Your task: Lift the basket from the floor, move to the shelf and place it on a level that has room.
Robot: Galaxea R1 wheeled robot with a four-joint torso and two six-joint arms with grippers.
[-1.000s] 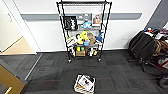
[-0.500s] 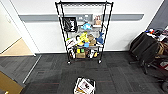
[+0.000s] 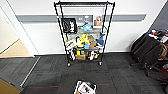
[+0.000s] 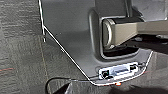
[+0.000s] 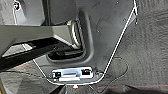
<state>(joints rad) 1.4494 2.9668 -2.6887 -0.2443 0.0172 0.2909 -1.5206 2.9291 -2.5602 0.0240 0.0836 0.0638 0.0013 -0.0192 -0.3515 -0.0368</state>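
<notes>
The basket [image 3: 84,88] stands on the floor [image 3: 120,75] at the near middle of the head view, cut off by the picture's lower edge; its pale inside shows. Straight beyond it, against the white wall, stands the shelf [image 3: 84,32], a tall black wire rack on casters with toys, boxes and pictures on its middle and lower tiers. The top level [image 3: 84,3] looks bare. Both wrist views look down on carpet and my own grey base [image 4: 75,37] [image 5: 105,30].
An office chair draped with dark clothing [image 3: 147,50] stands at the right by a cluttered desk. A doorway with a pale wooden floor [image 3: 15,50] opens at the left. A brown panel [image 3: 6,87] sits at the near left corner. A thin cable [image 5: 120,72] lies on the carpet.
The whole head picture has shifted: the basket sits lower in it and the rack a little nearer, so the camera has moved forward. The things themselves have not moved.
</notes>
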